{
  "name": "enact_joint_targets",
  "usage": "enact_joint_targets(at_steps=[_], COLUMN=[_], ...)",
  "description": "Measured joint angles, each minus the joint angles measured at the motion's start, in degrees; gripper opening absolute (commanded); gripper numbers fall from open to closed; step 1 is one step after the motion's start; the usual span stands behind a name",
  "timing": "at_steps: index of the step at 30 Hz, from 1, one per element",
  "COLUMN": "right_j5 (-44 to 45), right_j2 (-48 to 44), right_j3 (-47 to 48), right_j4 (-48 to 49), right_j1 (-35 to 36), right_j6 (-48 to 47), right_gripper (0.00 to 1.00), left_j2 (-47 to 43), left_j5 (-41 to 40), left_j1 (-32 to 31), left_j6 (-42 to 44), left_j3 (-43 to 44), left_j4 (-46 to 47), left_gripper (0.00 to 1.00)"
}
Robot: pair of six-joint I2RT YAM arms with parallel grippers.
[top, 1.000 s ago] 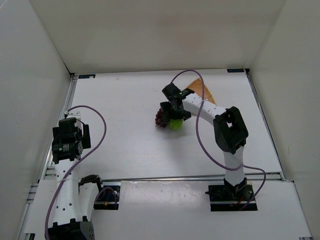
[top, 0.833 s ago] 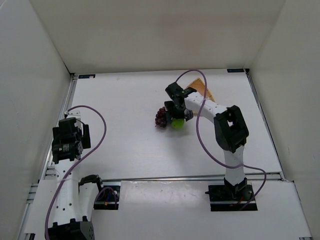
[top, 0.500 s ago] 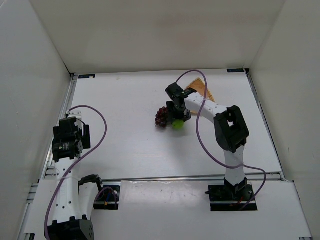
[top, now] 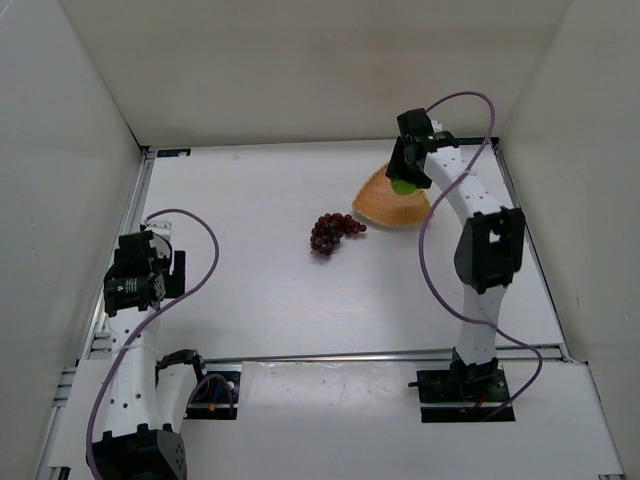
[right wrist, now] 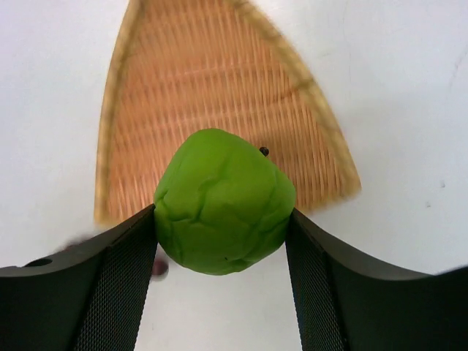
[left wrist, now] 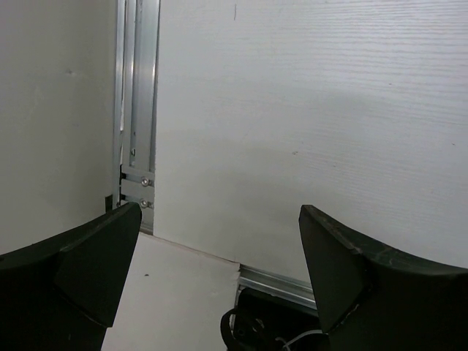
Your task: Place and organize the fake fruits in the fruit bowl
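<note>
Lime-green fruit clamped in the right pincer above the wicker basket, near the worktop's far right corner; grapes just beside the basket; left pincer gapes empty.

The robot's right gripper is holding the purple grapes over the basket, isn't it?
Not quite. The right gripper is holding the green fruit over the basket, not the grapes. The right wrist view shows it shut on that fruit. In the top view, the grapes lie on the table beside the basket.
</note>
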Motion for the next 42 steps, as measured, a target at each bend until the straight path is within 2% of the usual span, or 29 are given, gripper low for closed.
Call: enact_joint_targets(at_steps=[2, 3, 7, 10, 13, 17, 21, 24, 28, 34, 40, 41, 42], right_j5=[0.35, 0.33, -1.05, -1.77, -2.29, -2.43, -2.08, -1.68, -1.70, -1.79, -1.86, -1.90, -2.03], right_j2=[6.78, 9.07, 12.57, 8.31, -1.16, -18.49, -33.22, -38.95, -40.94, -41.70, -42.12, -41.99, -41.68], right_j3=[6.36, 7.76, 7.06, 2.54, -3.54, -10.75, -17.94, -23.61, -29.20, -31.21, -31.21, -31.19, -31.15], right_j4=[-0.59, -0.61, -3.89, -4.13, -3.87, -1.73, -0.28, -0.28, -1.40, -2.23, -2.23, -2.21, -2.25], right_j1=[-1.40, -1.73, -2.36, -2.62, -3.45, -6.05, -10.62, -13.73, -14.58, -14.84, -14.99, -15.02, -15.02], right_j6=[-0.02, 0.00, 0.09, 0.04, -0.04, -0.20, -0.17, -0.20, -0.52, -1.09, -1.29, -1.29, -1.29], right_gripper=[0.77, 1.00, 1.00, 1.00, 1.00, 1.00, 1.00, 1.00, 1.00, 1.00, 1.00, 1.00, 1.00], left_j2=[0.52, 0.72, 3.91, 10.56, 20.87, 36.79, 51.84, 63.43, 76.87, 89.05, 92.98, 93.00, 92.96], left_j5=[1.64, 2.43, 6.99, 10.58, 12.74, 15.28, 22.21, 26.58, 28.89, 23.96, 17.51, 16.96, 16.57], left_j1=[0.00, 0.00, -0.39, -3.28, -11.34, -25.16, -35.06, -40.65, -45.22, -48.17, -47.43, -47.28, -47.17], left_j6=[0.94, 1.55, 4.44, 5.84, 5.55, 4.68, 3.02, 1.20, -0.55, -2.01, -2.49, -2.58, -2.69], left_j3=[1.36, 2.10, 7.54, 15.76, 26.86, 41.86, 53.64, 63.01, 72.00, 73.59, 73.59, 73.50, 73.42], left_j4=[-0.63, -1.01, -3.78, -6.40, -8.59, -9.84, -9.99, -10.29, -10.19, -9.79, -9.51, -9.14, -8.59], left_gripper=[1.00, 1.00, 1.00, 1.00, 1.00, 1.00, 1.00, 1.00, 1.00, 1.00, 1.00, 0.96, 0.86])
